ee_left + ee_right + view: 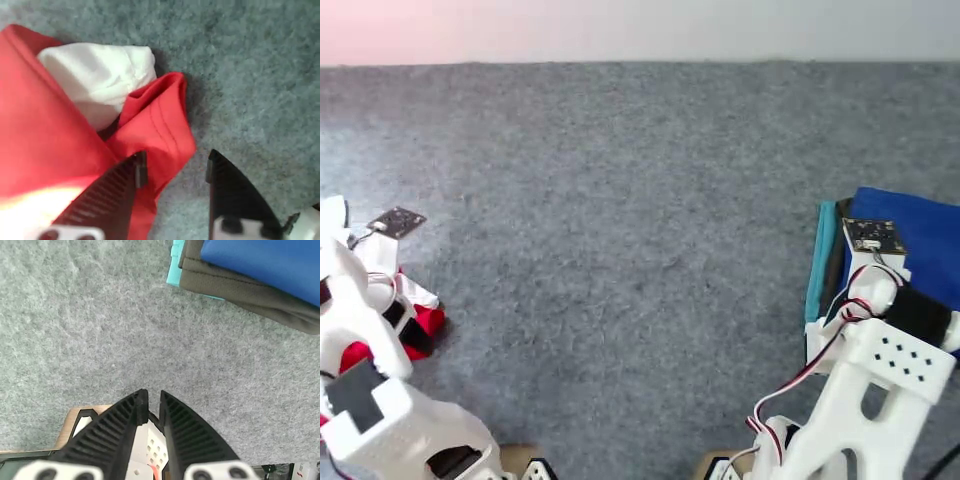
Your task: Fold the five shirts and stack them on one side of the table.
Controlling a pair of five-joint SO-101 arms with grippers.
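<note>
Grey mat (620, 200) across the table, pale wall (620, 30) behind, open mat between the two arms. At the left edge, left arm (380, 400) covering most of a red shirt (425, 325); at the right edge, right arm (880, 380) in front of part of the stack (840, 250). Red shirt crumpled, unfolded, with white cloth (100, 75) bunched in its folds. Stack neat: blue shirt (260, 265) on top, dark shirt (240, 290) under it, teal shirt (175, 265) lowest. From the left wrist, left gripper (175, 160) half open, one finger at the red hem, the other over bare mat, nothing pinched. From the right wrist, right gripper (152, 397) pressed nearly together on nothing, above mat near the stack, wooden edge (82, 415) behind it
</note>
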